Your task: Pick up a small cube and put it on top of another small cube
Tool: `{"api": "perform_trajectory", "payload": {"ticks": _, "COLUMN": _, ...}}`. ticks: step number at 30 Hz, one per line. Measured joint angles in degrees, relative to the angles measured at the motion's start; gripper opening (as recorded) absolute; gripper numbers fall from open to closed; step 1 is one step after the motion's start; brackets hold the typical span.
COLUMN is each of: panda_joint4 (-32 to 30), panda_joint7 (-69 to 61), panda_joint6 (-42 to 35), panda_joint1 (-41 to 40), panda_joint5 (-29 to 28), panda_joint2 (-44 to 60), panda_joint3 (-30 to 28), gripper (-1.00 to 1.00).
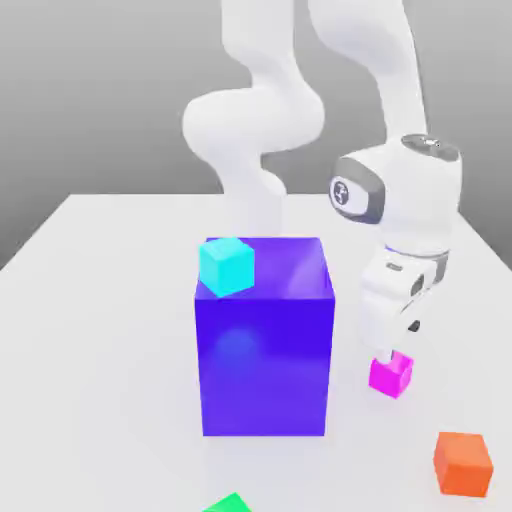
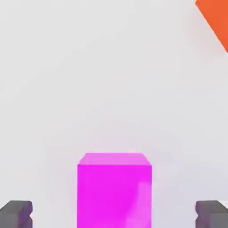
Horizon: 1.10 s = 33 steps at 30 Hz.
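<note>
White tabletop [image 1: 110, 300] carries a big blue-purple block [image 1: 265, 350] with a cyan cube [image 1: 227, 266] on its top corner. Near it, the orange cube [image 1: 463, 463] and the magenta small cube [image 1: 391, 374] rest apart; the pincer [image 2: 114, 214] hangs released, fingers [image 2: 16, 213] either side of the small cube.

The white bench [image 1: 110, 330] carries a big blue-purple block [image 1: 265, 370], a small magenta-pink cube [image 1: 392, 376] just beside it (toward the exterior view's right), an orange cube [image 1: 463, 463] nearer the front, and a green object [image 1: 230, 504] at the frame's lower edge.
</note>
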Motion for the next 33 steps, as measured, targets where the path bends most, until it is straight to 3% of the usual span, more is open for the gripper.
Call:
{"api": "perform_trajectory", "payload": {"ticks": 8, "panda_joint4": 1.58, "panda_joint7": 3.54, "panda_joint6": 7.86, "panda_joint1": 4.24, "panda_joint5": -4.41, "panda_joint2": 9.71, "panda_joint3": -5.19, "gripper": 0.00}}
{"api": "perform_trajectory", "payload": {"ticks": 9, "panda_joint4": 1.67, "panda_joint7": 3.73, "panda_joint6": 8.75, "panda_joint1": 4.61, "panda_joint5": -4.46, "panda_joint2": 10.82, "panda_joint3": -5.50, "gripper": -1.00}}
{"api": "perform_trajectory", "payload": {"ticks": 16, "panda_joint4": 1.71, "panda_joint7": 3.99, "panda_joint6": 8.91, "panda_joint1": 4.67, "panda_joint5": -4.75, "panda_joint2": 11.03, "panda_joint3": -5.60, "gripper": -1.00}}
{"api": "perform_trajectory", "payload": {"ticks": 21, "panda_joint4": 1.10, "panda_joint7": 2.88, "panda_joint6": 4.60, "panda_joint1": 2.50, "panda_joint5": -3.95, "panda_joint2": 5.71, "panda_joint3": -3.44, "gripper": -1.00}}
{"api": "perform_trajectory", "payload": {"ticks": 30, "panda_joint4": -1.08, "panda_joint7": -2.58, "panda_joint6": -3.73, "panda_joint1": 1.80, "panda_joint5": 4.28, "panda_joint2": -4.57, "panda_joint3": -0.26, "gripper": -1.00}}
{"api": "perform_trajectory", "payload": {"ticks": 33, "panda_joint4": 3.23, "panda_joint7": -5.66, "panda_joint6": -6.17, "panda_joint1": 3.49, "panda_joint5": 8.30, "panda_joint2": -4.97, "panda_joint3": -2.61, "gripper": -1.00}}
